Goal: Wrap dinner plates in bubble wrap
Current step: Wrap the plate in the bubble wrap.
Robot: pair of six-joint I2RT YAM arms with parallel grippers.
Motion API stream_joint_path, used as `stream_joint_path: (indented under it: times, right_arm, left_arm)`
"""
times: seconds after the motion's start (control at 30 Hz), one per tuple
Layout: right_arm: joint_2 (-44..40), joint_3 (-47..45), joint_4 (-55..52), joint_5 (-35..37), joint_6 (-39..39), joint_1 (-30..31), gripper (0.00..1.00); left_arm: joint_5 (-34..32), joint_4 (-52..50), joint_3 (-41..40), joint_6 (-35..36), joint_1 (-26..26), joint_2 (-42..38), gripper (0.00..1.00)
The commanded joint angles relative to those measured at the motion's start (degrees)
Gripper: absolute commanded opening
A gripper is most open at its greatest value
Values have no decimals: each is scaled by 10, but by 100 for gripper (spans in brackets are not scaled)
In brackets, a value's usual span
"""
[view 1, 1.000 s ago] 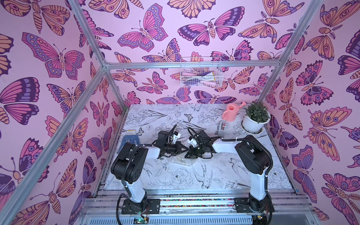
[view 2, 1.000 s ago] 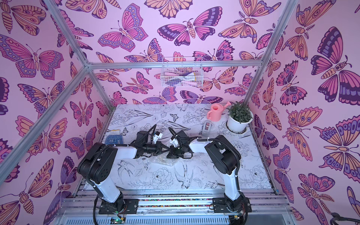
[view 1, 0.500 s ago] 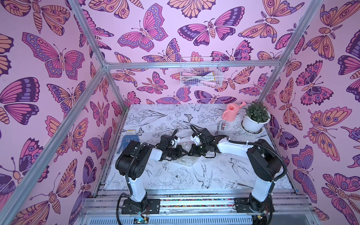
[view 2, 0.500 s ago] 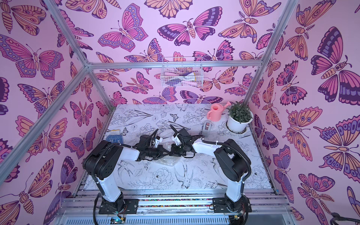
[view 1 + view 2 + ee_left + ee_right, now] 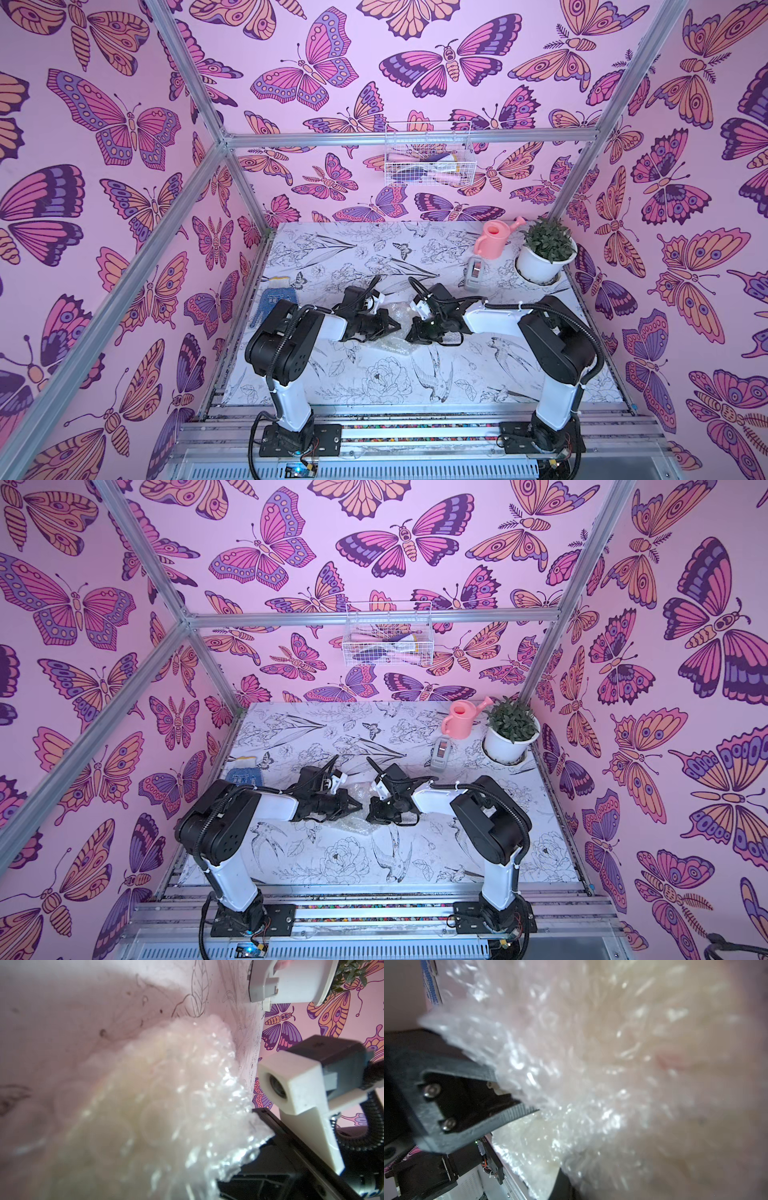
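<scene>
The bubble wrap [image 5: 392, 347] lies as a crumpled clear bundle mid-table, seen in both top views [image 5: 353, 825]. My left gripper [image 5: 397, 326] comes at it from the left and my right gripper [image 5: 411, 334] from the right, their tips almost meeting over it. In the left wrist view the bubble wrap [image 5: 176, 1084] fills much of the frame, with a dark jaw showing at the lower right. In the right wrist view the bubble wrap [image 5: 571, 1043] drapes over one dark fingertip [image 5: 562, 1186]. Both grippers are shut on the wrap. The plate shows only as a cream tint through the plastic [image 5: 124, 1126].
At the back right stand a grey tape dispenser [image 5: 475, 272], a pink watering can [image 5: 494, 241] and a white plant pot [image 5: 544, 266]. A blue glove [image 5: 276, 297] lies by the left wall. A wire basket [image 5: 428, 160] hangs on the back wall.
Both arms reached a little farther back half a second ago and have drawn back again. The wrapped bundle stays between the two grippers.
</scene>
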Motion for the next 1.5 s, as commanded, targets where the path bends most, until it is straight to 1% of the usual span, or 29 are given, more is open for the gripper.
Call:
stream_joint_path:
  times: [0.0,0.13,0.23,0.4,0.5,0.63,0.8,0.97,1.13,1.27,1.37,1.43,1.47]
  right_arm:
    - [30,9,-15,12,0,3,3]
    - [38,4,-12,12,5,4,1]
    - [40,3,-4,11,12,3,0]
    - [37,1,2,11,20,3,0]
    - [36,-1,7,12,25,2,0]
    - [37,-9,31,10,41,2,0]
    - [31,-13,46,7,52,1,0]
    - [-9,-13,20,20,48,1,0]
    - [-89,-12,-56,67,30,-6,8]
    - [-137,-10,-65,85,36,-15,15]
    - [-146,-7,-19,57,60,-17,28]
    - [-135,2,0,44,68,-17,40]
    - [-127,4,10,34,72,-17,43]
  left_arm:
    - [-45,-112,-8,13,-8,-22,0]
    - [-44,-152,7,9,-22,-94,0]
    - [-55,-185,27,8,-37,-134,0]
    - [-65,-224,45,2,-71,-151,0]
    - [-84,-231,35,0,-95,-143,0]
    - [-103,-223,27,4,-117,-102,0]
    - [-113,-198,22,7,-125,-53,0]
    - [-129,-195,15,20,-126,-20,0]
    - [-142,-194,5,33,-126,-11,0]
    - [-156,-188,-5,49,-129,-16,0]
    - [-163,-167,-20,57,-131,-18,0]
    - [-159,-150,-29,56,-131,-15,0]
    - [-158,-141,-33,56,-132,-15,0]
